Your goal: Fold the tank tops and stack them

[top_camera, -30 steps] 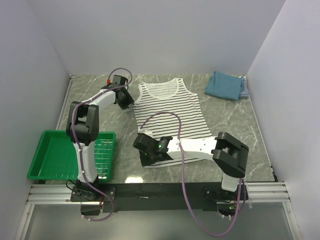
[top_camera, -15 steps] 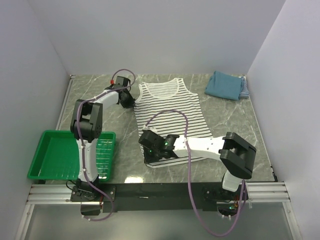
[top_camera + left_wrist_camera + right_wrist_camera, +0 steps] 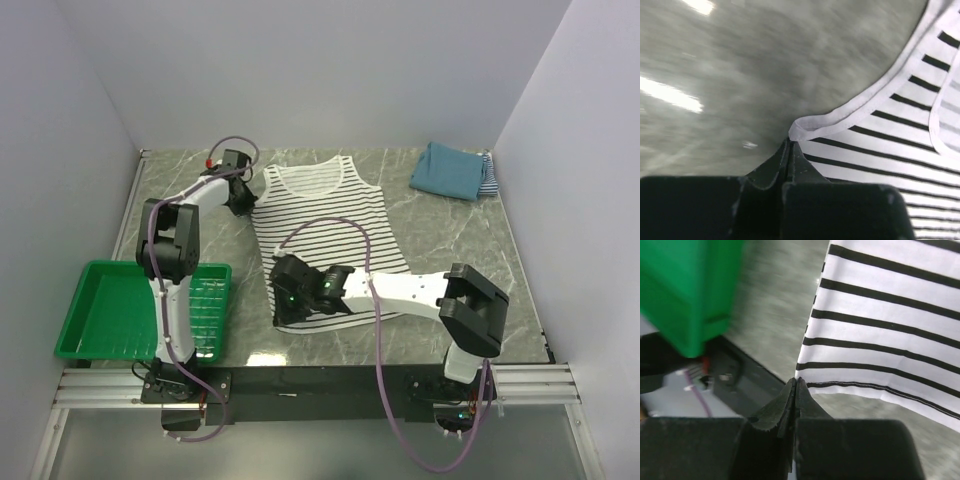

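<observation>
A black-and-white striped tank top (image 3: 325,220) lies spread flat in the middle of the table, neckline to the far side. My left gripper (image 3: 248,196) is shut on its left underarm corner; in the left wrist view the white trim (image 3: 812,125) bunches at the closed tips (image 3: 790,143). My right gripper (image 3: 284,300) is shut on the near left hem corner, and the right wrist view shows the striped hem (image 3: 880,375) running from the closed tips (image 3: 795,383). A folded teal tank top (image 3: 450,170) lies at the far right on a fine-striped one (image 3: 489,180).
A green plastic basket (image 3: 100,320) sits at the near left edge, beside the left arm's base; its corner (image 3: 685,290) is close to the right gripper. White walls enclose the table on three sides. The right arm lies across the near hem.
The left gripper has shut on the left underarm corner. Both grippers and the striped tank top have shifted a little to the left.
</observation>
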Robot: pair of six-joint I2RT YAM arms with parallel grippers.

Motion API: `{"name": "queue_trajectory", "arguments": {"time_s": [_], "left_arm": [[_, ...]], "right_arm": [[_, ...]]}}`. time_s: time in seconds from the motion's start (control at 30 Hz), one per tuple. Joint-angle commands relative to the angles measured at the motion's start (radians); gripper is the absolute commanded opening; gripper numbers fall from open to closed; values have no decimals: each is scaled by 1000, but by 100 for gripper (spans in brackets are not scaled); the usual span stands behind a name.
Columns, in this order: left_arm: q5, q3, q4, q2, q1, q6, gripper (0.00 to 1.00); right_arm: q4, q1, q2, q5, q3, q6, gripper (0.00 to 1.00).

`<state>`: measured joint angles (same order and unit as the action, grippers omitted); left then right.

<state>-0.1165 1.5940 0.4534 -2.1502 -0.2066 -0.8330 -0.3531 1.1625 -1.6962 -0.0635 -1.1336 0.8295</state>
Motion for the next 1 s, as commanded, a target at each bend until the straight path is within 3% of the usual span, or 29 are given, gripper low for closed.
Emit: {"name": "queue_trajectory", "arguments": {"time_s": [0.0, 0.2, 0.5, 0.67, 0.97], "left_arm": [[-86, 53, 51, 67, 55, 0, 0], [-71, 93, 71, 87, 55, 15, 0], [-40, 188, 82, 70, -22, 11, 1], [-45, 314, 128, -9, -82, 8, 0], [-41, 408, 143, -108, -171, 2, 1]], "right_arm": [[62, 19, -36, -96, -93, 7, 0], [65, -12, -39, -107, -108, 2, 0], [134, -107, 105, -110, 96, 22, 0], [167, -136, 159, -85, 210, 49, 0], [209, -150, 214, -26, 348, 95, 0]]}}
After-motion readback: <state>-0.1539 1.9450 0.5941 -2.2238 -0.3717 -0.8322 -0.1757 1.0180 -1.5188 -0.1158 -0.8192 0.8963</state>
